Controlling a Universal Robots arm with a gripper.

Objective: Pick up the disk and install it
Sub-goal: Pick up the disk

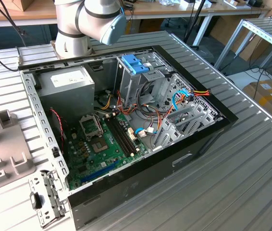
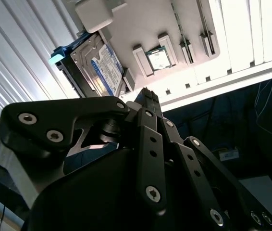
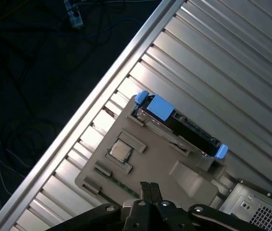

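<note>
**Disk in the fixture tray, gripper above it and empty**

Both wrist views: the gripper (image 2: 148,92) (image 3: 149,185) hangs over the grey fixture tray (image 2: 141,24) (image 3: 174,168). Its jaws are together, tip against tip, with nothing between them. I see no contact with the tray or anything on it.

The disk (image 2: 102,67) (image 3: 179,126) sits in a slot along 1 side of that tray, apparently on its long edge. The second wrist view shows its white label with the blue band. The first wrist view shows the dark casing from above, with a blue plastic piece at each end. It lies apart from the gripper tips.

1 square processor chip (image 2: 158,58) (image 3: 120,151) rests in a recess of the same tray, between the disk and the tray's far side. The tray lies on the ribbed metal tabletop (image 3: 232,62) (image 1: 232,183), near its edge.

Exterior view: the open computer case (image 1: 150,163) lies flat on the tabletop. Inside it are the grey power supply (image 1: 71,84) towards the exterior view's left, the drive cage (image 1: 135,65) with a light-blue top beside it, and the green motherboard (image 1: 102,144) below them. The arm (image 1: 97,19) stands just behind the case.
</note>
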